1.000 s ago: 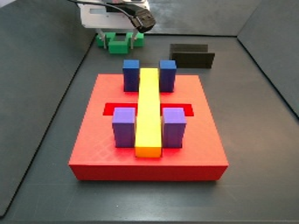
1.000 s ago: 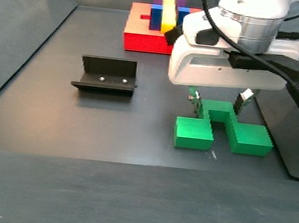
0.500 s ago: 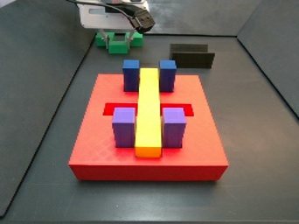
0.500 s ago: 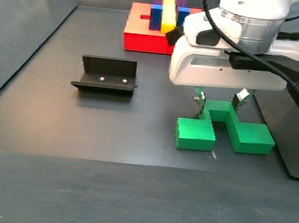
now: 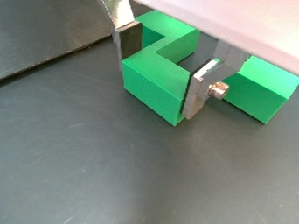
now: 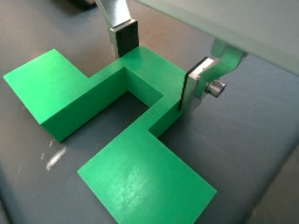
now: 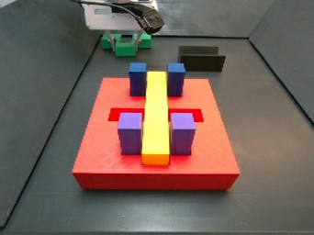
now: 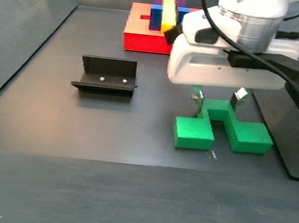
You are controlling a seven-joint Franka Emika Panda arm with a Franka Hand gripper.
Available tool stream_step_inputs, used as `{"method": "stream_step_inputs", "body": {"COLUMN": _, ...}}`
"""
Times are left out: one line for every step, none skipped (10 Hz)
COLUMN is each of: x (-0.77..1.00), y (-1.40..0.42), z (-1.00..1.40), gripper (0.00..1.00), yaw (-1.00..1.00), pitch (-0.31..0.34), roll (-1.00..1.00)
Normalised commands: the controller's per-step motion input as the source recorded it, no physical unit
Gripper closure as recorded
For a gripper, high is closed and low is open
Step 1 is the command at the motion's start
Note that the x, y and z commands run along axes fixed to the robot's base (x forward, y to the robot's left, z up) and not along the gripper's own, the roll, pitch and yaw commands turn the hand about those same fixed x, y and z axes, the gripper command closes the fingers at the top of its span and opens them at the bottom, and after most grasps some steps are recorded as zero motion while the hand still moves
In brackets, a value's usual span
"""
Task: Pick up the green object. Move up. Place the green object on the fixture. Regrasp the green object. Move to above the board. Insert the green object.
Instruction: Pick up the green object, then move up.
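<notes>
The green object [image 8: 226, 133] lies flat on the dark floor, a stepped block with a notch in its middle. My gripper [image 8: 221, 101] hangs straight over it. In both wrist views the fingers [image 5: 128, 39] straddle the narrow middle part of the green object [image 5: 158, 77], with the dark pads against its two side faces. The gripper [image 6: 158, 79] is shut on the green object [image 6: 128, 166], which still rests on the floor. The fixture [image 8: 105, 77] stands apart from it, empty. The red board [image 7: 110, 151] lies further off.
The board [image 8: 144, 41] carries two blue blocks [image 7: 156, 73], two purple blocks [image 7: 157, 128] and a long yellow bar [image 7: 157, 115]. The fixture [image 7: 201, 58] sits out on the open floor. Dark walls enclose the floor.
</notes>
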Motion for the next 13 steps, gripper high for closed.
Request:
{"method": "stream_step_inputs", "body": {"x": 0.0, "y": 0.0, "z": 0.0, "gripper": 1.0, "yaw": 0.0, "pitch": 0.0, "roll": 0.0}}
{"method": "stream_step_inputs", "body": {"x": 0.0, "y": 0.0, "z": 0.0, "gripper": 1.0, "yaw": 0.0, "pitch": 0.0, "roll": 0.0}}
{"method": "stream_step_inputs", "body": {"x": 0.0, "y": 0.0, "z": 0.0, "gripper": 1.0, "yaw": 0.0, "pitch": 0.0, "roll": 0.0}}
{"method": "stream_step_inputs", "body": {"x": 0.0, "y": 0.0, "z": 0.0, "gripper": 1.0, "yaw": 0.0, "pitch": 0.0, "roll": 0.0}}
{"method": "stream_step_inputs", "body": {"x": 0.0, "y": 0.0, "z": 0.0, "gripper": 1.0, "yaw": 0.0, "pitch": 0.0, "roll": 0.0}}
{"method": "stream_step_inputs", "body": {"x": 0.0, "y": 0.0, "z": 0.0, "gripper": 1.0, "yaw": 0.0, "pitch": 0.0, "roll": 0.0}}
{"method": "stream_step_inputs", "body": {"x": 0.0, "y": 0.0, "z": 0.0, "gripper": 1.0, "yaw": 0.0, "pitch": 0.0, "roll": 0.0}}
{"method": "stream_step_inputs", "body": {"x": 0.0, "y": 0.0, "z": 0.0, "gripper": 1.0, "yaw": 0.0, "pitch": 0.0, "roll": 0.0}}
{"method": "stream_step_inputs", "body": {"x": 0.0, "y": 0.0, "z": 0.0, "gripper": 1.0, "yaw": 0.0, "pitch": 0.0, "roll": 0.0}}
{"method": "stream_step_inputs", "body": {"x": 0.0, "y": 0.0, "z": 0.0, "gripper": 1.0, "yaw": 0.0, "pitch": 0.0, "roll": 0.0}}
{"method": "stream_step_inputs", "body": {"x": 0.0, "y": 0.0, "z": 0.83, "gripper": 1.0, "yaw": 0.0, "pitch": 0.0, "roll": 0.0}}
{"method": "stream_step_inputs", "body": {"x": -0.02, "y": 0.0, "z": 0.82, "gripper": 1.0, "yaw": 0.0, "pitch": 0.005, "roll": 0.0}}
{"method": "stream_step_inputs", "body": {"x": -0.06, "y": 0.0, "z": 0.57, "gripper": 1.0, "yaw": -0.01, "pitch": 0.01, "roll": 0.02}}
